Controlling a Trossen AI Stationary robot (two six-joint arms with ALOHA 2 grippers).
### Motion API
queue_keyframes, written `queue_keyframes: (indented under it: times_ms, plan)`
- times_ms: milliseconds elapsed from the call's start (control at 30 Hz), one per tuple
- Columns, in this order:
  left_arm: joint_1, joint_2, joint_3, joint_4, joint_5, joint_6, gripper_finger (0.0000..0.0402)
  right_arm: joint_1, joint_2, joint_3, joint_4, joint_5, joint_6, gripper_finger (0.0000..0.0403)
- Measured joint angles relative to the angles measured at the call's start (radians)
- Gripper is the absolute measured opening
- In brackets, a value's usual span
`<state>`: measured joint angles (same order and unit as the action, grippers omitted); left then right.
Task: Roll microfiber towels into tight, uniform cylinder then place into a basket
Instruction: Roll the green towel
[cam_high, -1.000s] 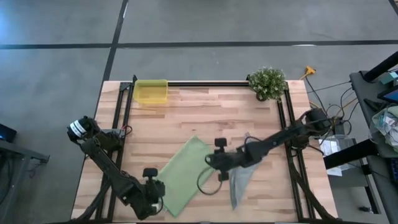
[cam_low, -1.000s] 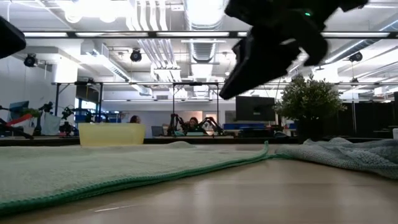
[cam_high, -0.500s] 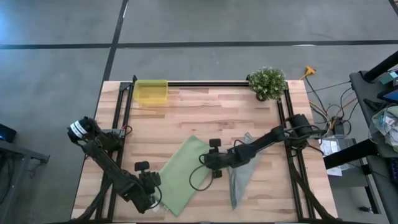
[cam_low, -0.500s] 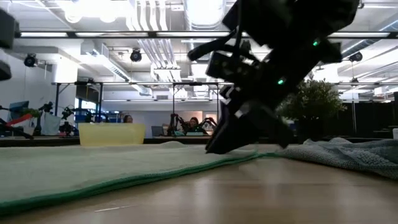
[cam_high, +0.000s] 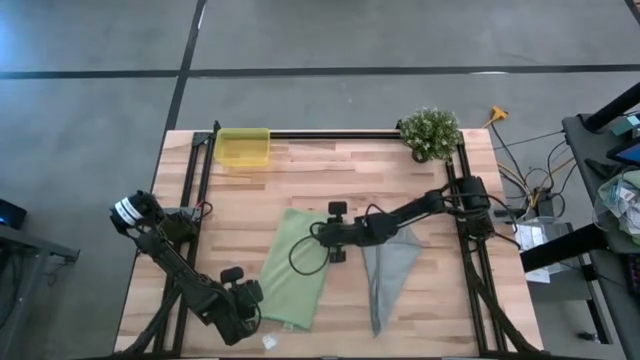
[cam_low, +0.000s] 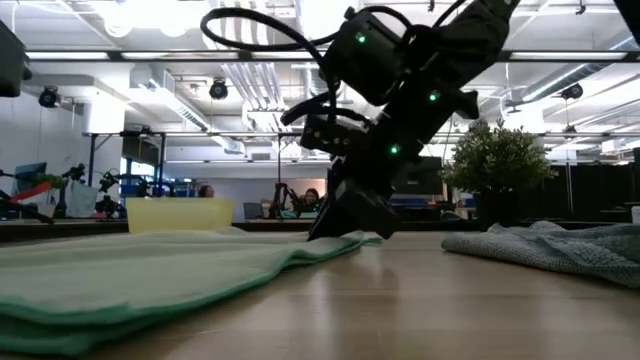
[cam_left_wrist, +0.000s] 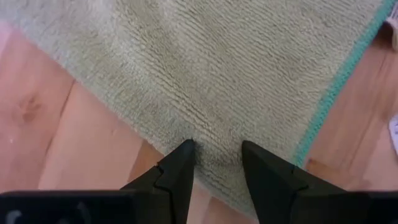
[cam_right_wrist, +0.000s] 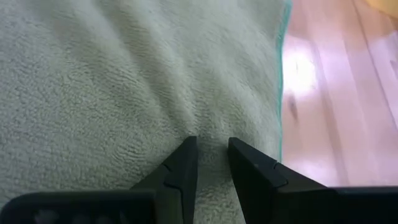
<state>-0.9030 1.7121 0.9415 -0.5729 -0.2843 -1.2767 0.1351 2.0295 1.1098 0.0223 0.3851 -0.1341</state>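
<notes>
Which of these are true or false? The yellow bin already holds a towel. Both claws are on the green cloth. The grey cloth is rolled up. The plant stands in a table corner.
1. False: the basket looks empty.
2. True: the left gripper and the right gripper both pinch the light green towel.
3. False: the grey-blue towel lies loose and unrolled beside the green one.
4. True: the potted plant stands at a far corner of the table.
</notes>
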Motion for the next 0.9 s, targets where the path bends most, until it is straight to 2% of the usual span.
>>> queue_keyframes:
  times_ms: [100,200,267,367,500,633,733,833,900]
  plan:
    - [0.000,0.003,0.013,0.017,0.012,-0.015,0.0122,0.003,-0.020,0.004,-0.034,0.000,-0.005,0.0088]
    - [-0.012,0.006,0.046,0.009,0.024,0.154,0.0122,0.030,-0.060,0.006,-0.072,0.005,-0.012,0.0088]
    - [-0.031,0.001,0.076,-0.049,-0.040,0.228,0.0122,0.059,-0.100,-0.002,-0.075,0.005,-0.024,0.0088]
    - [-0.043,-0.006,0.113,-0.150,-0.118,0.253,0.0122,0.116,-0.159,-0.019,-0.080,0.006,-0.038,0.0089]
    - [-0.051,-0.009,0.123,-0.161,-0.136,0.292,0.0122,0.206,-0.215,-0.027,-0.064,-0.047,-0.066,0.0089]
    - [-0.057,-0.009,0.108,-0.178,-0.070,0.312,0.0122,0.303,-0.214,-0.025,-0.024,-0.119,-0.078,0.0089]
    - [-0.074,-0.009,0.100,-0.179,-0.035,0.401,0.0122,0.366,-0.193,-0.014,-0.008,-0.145,-0.159,0.0089]
    - [-0.094,-0.010,0.102,-0.172,-0.044,0.527,0.0122,0.417,-0.164,0.000,-0.007,-0.135,-0.265,0.0089]
    - [-0.106,-0.010,0.109,-0.165,-0.086,0.601,0.0122,0.441,-0.147,0.010,-0.007,-0.102,-0.318,0.0089]
